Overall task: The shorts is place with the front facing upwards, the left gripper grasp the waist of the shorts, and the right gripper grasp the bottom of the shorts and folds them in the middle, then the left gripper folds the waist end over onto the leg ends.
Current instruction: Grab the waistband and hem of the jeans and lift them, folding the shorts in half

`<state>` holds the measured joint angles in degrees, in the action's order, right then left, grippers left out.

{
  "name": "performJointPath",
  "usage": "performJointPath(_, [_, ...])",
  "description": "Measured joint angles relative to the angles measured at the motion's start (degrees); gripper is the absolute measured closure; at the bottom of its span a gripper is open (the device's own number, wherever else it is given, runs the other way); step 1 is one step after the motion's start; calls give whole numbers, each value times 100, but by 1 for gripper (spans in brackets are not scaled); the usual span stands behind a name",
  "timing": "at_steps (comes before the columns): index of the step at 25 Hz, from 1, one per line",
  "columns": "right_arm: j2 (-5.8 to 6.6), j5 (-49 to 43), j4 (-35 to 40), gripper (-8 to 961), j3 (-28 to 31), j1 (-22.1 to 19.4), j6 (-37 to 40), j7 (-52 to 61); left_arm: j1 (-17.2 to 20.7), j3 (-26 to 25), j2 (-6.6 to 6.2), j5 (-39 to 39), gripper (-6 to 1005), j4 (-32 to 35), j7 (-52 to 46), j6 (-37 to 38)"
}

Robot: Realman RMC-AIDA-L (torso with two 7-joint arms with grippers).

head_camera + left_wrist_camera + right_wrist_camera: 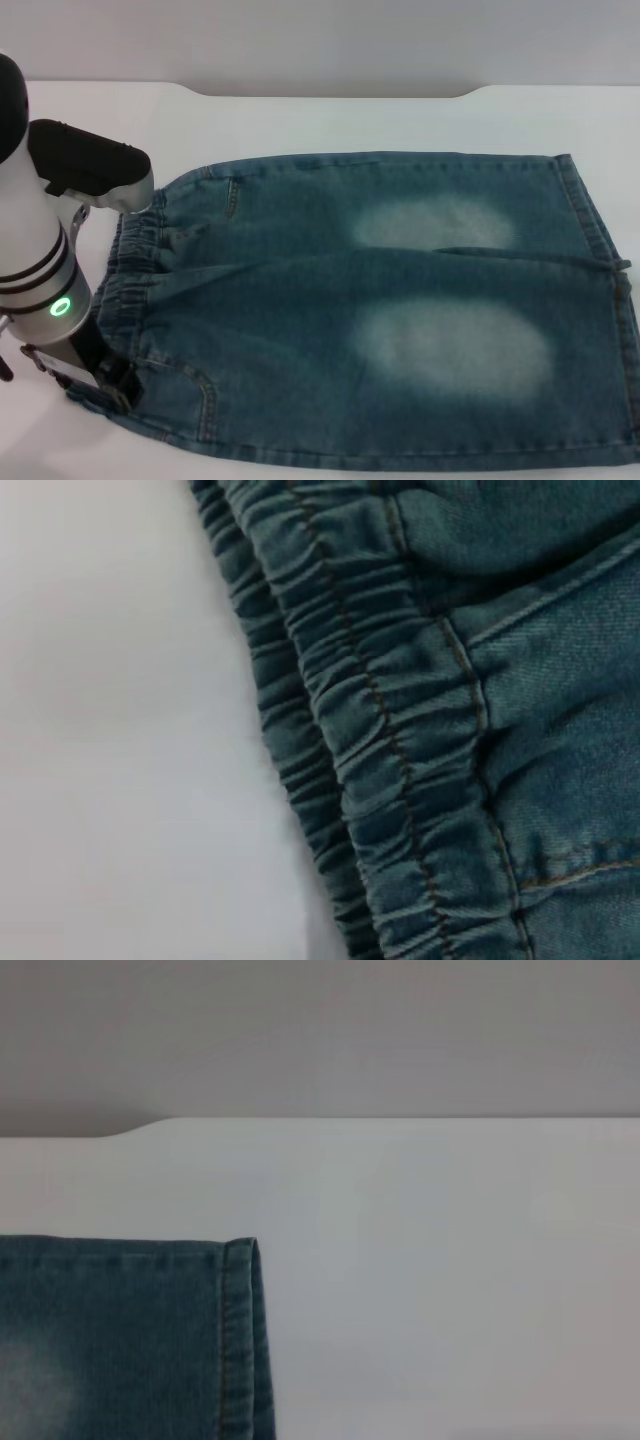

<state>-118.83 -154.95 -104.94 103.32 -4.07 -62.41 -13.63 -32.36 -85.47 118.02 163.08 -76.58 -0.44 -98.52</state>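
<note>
Left hand (pixel 112 385) fingers hidden; shorts (pixel 400 310) cropped at frame edge.

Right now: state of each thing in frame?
shorts: flat on the table, front up, unfolded.
waist: gathered, on the robot's left.
leg ends: flat, on the robot's right.
left gripper: low at the waist's near corner.
right gripper: out of view.

Lab-like: bare white table (pixel 330 120)
</note>
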Motion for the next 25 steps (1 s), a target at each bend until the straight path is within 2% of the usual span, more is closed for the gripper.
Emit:
performJointPath(1, [0,0,-21,340,-5,-9,0,0,-1,-16,-2,8,181,-6,1,-1])
performJointPath(7, [-5,0,-127,390,-35,-67,-1,0,-12,28,7,26,426,16,52,2])
performJointPath(12, [-9,0,-220,441,-56,-103,-34,1,10,39,11,6,508,-28,53,-3])
performJointPath(23, [-1,281,-676,503,-111,-212,-324,-161,64,29,13,-14,563,-551,58,-182])
performJointPath(25, [0,292,-741,506,-122,-199,-542,-227,64,30,14,-20,625,-651,57,-235])
